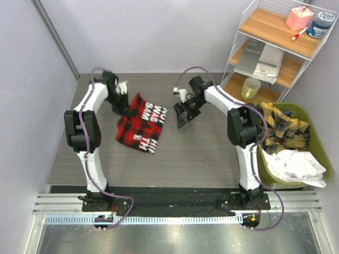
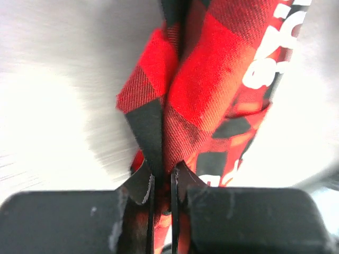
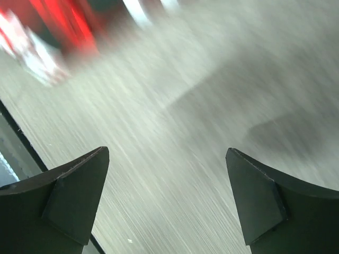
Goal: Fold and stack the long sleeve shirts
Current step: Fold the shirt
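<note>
A folded red-and-black check long sleeve shirt (image 1: 142, 123) with white lettering lies on the grey table, left of centre. My left gripper (image 1: 121, 103) is at its left edge, shut on a pinch of the cloth. The left wrist view shows the shirt (image 2: 206, 90) running up from between the closed fingers (image 2: 139, 185). My right gripper (image 1: 184, 115) hovers right of the shirt, apart from it and open. In the right wrist view its fingers (image 3: 79, 196) stand wide with only bare table between them, and the shirt (image 3: 58, 32) is a red blur at top left.
A green bin (image 1: 315, 153) at the right table edge holds a yellow plaid garment (image 1: 280, 127) and a white one (image 1: 294, 164). A wire shelf (image 1: 275, 53) stands at the back right with a cup, papers and small items. The black front rail (image 1: 175, 198) runs along the near edge.
</note>
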### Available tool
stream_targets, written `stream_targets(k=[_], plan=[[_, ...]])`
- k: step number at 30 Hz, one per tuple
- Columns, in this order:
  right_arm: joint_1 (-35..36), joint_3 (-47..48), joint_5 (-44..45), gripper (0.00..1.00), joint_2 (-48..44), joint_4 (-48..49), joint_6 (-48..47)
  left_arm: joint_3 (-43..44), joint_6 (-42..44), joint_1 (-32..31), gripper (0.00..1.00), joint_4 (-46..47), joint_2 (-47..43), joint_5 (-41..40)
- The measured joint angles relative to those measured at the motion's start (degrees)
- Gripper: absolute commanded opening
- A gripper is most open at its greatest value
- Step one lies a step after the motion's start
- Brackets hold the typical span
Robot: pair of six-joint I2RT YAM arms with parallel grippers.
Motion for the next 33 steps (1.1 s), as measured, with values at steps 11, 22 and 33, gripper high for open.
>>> stream_targets(k=[11, 22, 33], plan=[[-4.7, -2.67, 0.13, 1.0, -3.91, -2.14, 1.27, 24.57, 25.55, -14.14, 0.0, -7.93, -6.16, -46.05], [-6.56, -4.85, -1.11, 1.0, -4.0, -2.64, 2.75, -3.58, 21.73, -31.47, 0.0, 2.16, 6.36, -57.55], [-9.68, -6.54, -0.76, 1.0, -4.94, -3.98, 2.47, 12.92, 6.56, -37.48, 0.64, -6.88, 10.91, -42.18]])
